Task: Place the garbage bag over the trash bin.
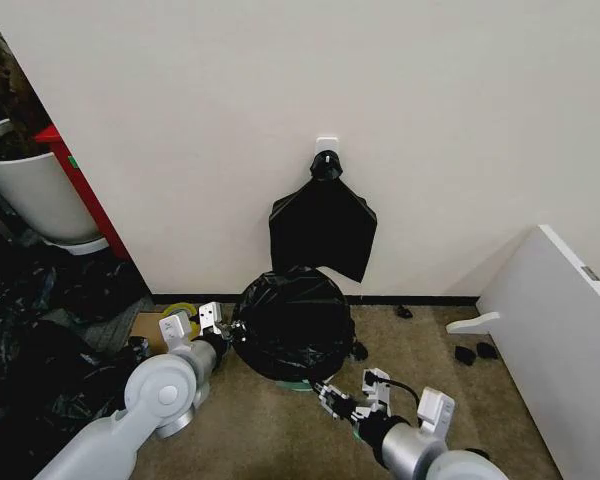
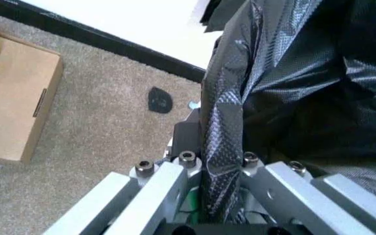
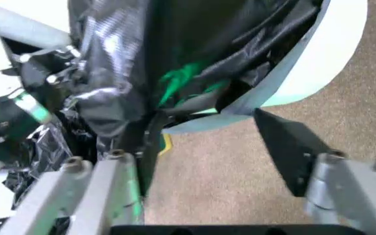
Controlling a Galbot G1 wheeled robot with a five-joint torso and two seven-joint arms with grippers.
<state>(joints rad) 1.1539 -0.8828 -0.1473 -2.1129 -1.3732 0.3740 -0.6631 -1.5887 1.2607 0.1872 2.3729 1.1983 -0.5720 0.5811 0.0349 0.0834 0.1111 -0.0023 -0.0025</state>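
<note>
The garbage bag (image 1: 292, 325), glossy black and crinkly, is draped over the trash bin, whose pale green base (image 1: 298, 385) peeks out below. At the bag's left edge my left gripper (image 1: 223, 337) is shut on a fold of the black plastic (image 2: 222, 147). My right gripper (image 1: 327, 394) is at the bin's near right side. In the right wrist view its fingers (image 3: 285, 147) stand wide apart, open, below the bin's white wall (image 3: 322, 63). One finger lies against hanging bag plastic (image 3: 119, 73).
A flat black bundle (image 1: 323, 225) hangs from a hook on the wall behind the bin. A large white tub (image 1: 35, 190) and heaps of black plastic (image 1: 30, 370) are on the left. A cardboard box (image 2: 11, 107) lies near the left gripper. A white board (image 1: 560, 330) leans at the right.
</note>
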